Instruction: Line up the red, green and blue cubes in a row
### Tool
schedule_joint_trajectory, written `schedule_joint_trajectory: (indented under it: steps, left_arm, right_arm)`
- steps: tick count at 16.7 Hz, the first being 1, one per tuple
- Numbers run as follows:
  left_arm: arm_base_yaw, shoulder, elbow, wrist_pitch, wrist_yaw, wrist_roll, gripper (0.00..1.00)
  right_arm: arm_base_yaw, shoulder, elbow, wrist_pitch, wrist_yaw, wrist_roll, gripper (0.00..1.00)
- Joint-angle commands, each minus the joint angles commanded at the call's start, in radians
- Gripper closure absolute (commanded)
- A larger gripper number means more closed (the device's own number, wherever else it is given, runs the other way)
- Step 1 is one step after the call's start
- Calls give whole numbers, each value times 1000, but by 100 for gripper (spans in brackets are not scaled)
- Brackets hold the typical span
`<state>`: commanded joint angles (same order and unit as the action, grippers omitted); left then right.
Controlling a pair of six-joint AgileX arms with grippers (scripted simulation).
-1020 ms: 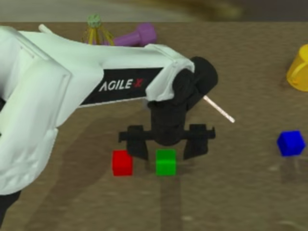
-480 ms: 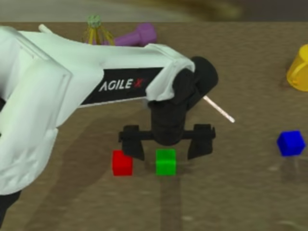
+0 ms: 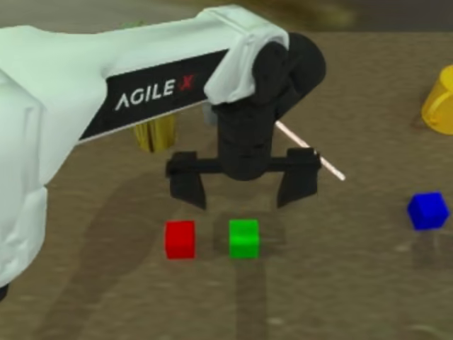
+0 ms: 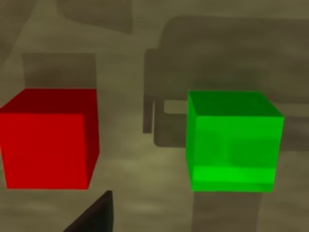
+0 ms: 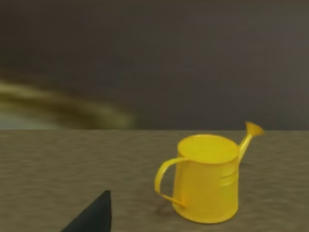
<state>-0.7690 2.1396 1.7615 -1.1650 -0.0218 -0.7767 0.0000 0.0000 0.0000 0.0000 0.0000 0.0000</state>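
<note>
The red cube and the green cube sit side by side on the table with a small gap between them. The blue cube lies alone far to the right. My left gripper hangs open just behind and above the green cube, holding nothing. In the left wrist view the red cube and green cube fill the picture, with one dark fingertip at the edge. My right arm is out of the top view; one of its fingers shows in its wrist view.
A yellow watering can stands at the back right, also seen as the watering can in the right wrist view. A thin white stick lies behind the green cube. A yellow object shows partly under the left arm.
My left gripper has lifted up and back from around the green cube, staying open. The arm now covers the purple object at the back. The cubes have not moved.
</note>
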Motion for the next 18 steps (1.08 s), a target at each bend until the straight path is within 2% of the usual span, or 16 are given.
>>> schedule_joint_trajectory:
  steps: [5, 8, 13, 18]
  left_arm:
    - [-5, 1, 0, 0, 0, 0, 0]
    - [29, -59, -59, 36, -3, 4, 0]
    - [171, -368, -324, 200, -10, 44, 0]
    - [370, -884, -744, 452, -13, 166, 0]
  right_arm:
    - [0, 0, 0, 0, 0, 0, 0]
    - [8, 53, 52, -36, -3, 1, 0]
    - [33, 326, 276, -197, -4, 7, 0]
    - [64, 788, 579, -436, -1, 14, 0]
